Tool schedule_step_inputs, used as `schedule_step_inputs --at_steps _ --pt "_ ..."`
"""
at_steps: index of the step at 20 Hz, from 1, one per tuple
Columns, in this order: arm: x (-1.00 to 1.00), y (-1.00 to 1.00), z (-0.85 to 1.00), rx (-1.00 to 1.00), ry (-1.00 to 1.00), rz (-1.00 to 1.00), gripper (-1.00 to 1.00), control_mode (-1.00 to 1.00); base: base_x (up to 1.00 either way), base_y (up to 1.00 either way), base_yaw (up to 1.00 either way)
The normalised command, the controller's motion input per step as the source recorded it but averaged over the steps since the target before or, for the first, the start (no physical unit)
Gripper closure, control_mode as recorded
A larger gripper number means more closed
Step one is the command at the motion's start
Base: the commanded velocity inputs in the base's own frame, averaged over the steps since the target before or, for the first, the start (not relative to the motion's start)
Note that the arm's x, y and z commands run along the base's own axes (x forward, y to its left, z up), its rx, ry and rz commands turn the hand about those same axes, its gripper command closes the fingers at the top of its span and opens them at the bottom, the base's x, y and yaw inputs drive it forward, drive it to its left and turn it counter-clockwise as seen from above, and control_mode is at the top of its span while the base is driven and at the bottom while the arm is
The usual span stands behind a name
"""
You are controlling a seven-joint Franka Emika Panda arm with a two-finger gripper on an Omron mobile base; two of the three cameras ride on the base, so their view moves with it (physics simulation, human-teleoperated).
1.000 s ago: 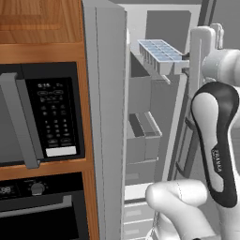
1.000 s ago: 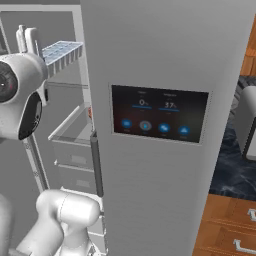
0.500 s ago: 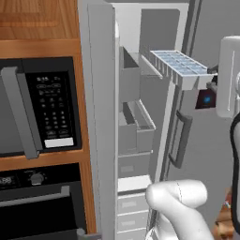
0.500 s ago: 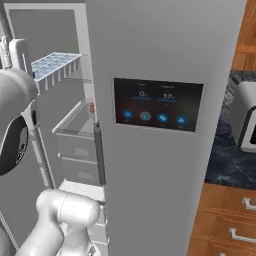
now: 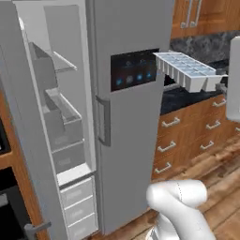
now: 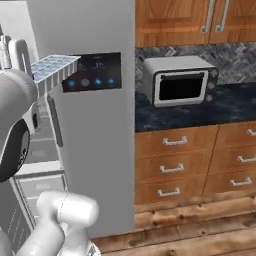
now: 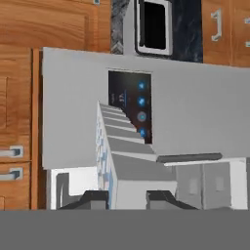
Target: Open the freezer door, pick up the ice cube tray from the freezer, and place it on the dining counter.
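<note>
My gripper (image 7: pixel 127 197) is shut on the near end of the ice cube tray (image 7: pixel 122 156), a white tray with pale-blue square cells. The tray (image 5: pixel 187 70) hangs level in the air in front of the grey door with the dark touchscreen (image 5: pixel 133 70), clear of the freezer (image 5: pixel 61 117). In the right base view the tray (image 6: pixel 52 70) juts out from behind my arm. The freezer door (image 5: pixel 21 126) stands wide open at the left, its grey bins facing in. The dining counter is out of view.
A dark stone counter (image 6: pixel 200 112) with a silver toaster oven (image 6: pixel 180 80) runs to the right of the fridge, over wooden drawers (image 6: pixel 175 160) and under wooden wall cabinets (image 6: pixel 190 20). The floor is wood planks (image 5: pixel 220 178).
Both base views have swung to the right, from the oven wall and freezer to the fridge front and the counter beside it. The tray has stayed in my shut gripper and left the freezer.
</note>
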Motion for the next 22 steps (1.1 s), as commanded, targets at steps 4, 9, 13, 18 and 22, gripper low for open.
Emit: schedule_step_inputs --at_steps 4,9,13,18,22 --pt "0.0 0.0 0.0 0.0 0.0 0.0 1.0 1.0 -0.05 0.0 -0.97" --pt "0.0 0.0 0.0 0.0 0.0 0.0 1.0 1.0 0.0 0.0 -0.99" --pt "0.0 0.0 0.0 0.0 0.0 0.0 1.0 1.0 0.0 0.0 -0.97" --pt "0.0 0.0 0.0 0.0 0.0 0.0 1.0 1.0 0.0 0.0 -0.97" --pt "0.0 0.0 0.0 0.0 0.0 0.0 1.0 1.0 0.03 0.03 -0.93"
